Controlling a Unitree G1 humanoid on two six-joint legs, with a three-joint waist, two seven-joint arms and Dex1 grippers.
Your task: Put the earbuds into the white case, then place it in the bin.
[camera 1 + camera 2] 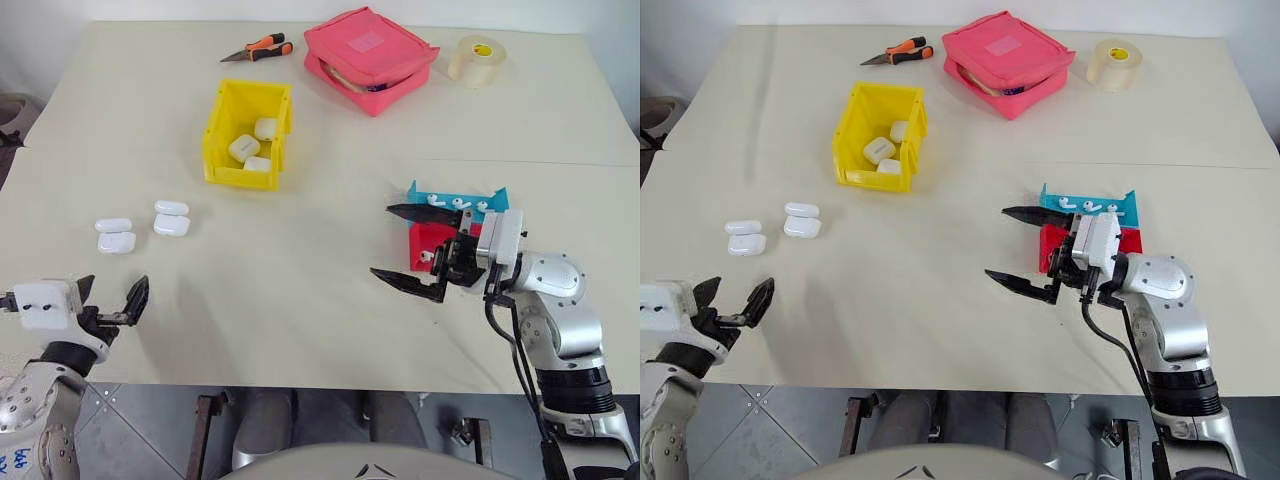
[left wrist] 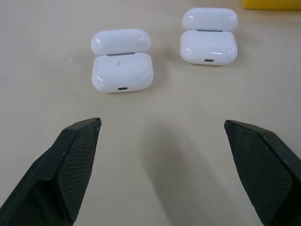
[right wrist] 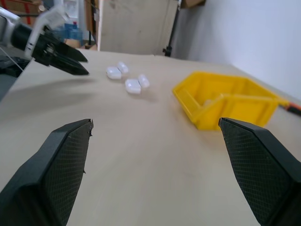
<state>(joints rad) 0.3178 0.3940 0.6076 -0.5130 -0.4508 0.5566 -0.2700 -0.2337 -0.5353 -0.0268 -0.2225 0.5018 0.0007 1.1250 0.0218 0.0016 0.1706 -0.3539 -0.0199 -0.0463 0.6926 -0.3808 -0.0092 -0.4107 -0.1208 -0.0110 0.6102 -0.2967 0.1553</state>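
Both grippers read wide open and empty to me: my left gripper hovers low over the near left corner of the table, fingers spread, and my right gripper is turned sideways toward the left, its two black fingers far apart with nothing between them.

I see two open white cases lying side by side on the table just ahead of my left gripper, lids flipped back; the wrist view shows their charging ports facing me. I can't tell whether they hold anything. Earbuds sit in the blue part of a red-and-blue tray just behind my right gripper, and one more shows on the red part.

Farther back, left of centre, I have the yellow bin with three closed white cases inside. Beyond it lie orange-handled pliers, a pink pouch and a roll of tape.
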